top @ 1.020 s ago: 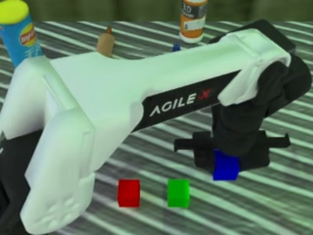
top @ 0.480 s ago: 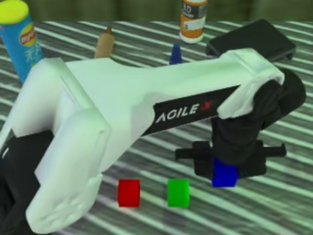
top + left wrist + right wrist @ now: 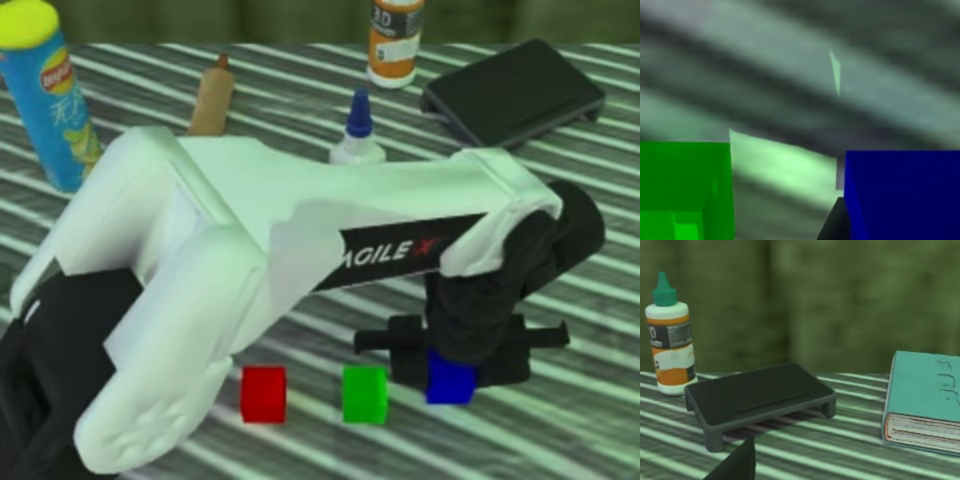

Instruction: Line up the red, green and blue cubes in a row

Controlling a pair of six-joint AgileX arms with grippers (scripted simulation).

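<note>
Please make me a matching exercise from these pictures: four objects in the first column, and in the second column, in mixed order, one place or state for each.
Column one:
1. red cube
2. green cube
3. blue cube
4. chips can

Column two:
A. middle of the three cubes
B. standing at the table's far left
C. held in the left gripper
D. leftmost cube in the row

Right pairs: 1-D, 2-A, 3-C, 4-B

The cubes look matt and smooth (red cube [image 3: 263, 394] plainest); the black stand [image 3: 757, 399] looks like dull plastic.
</note>
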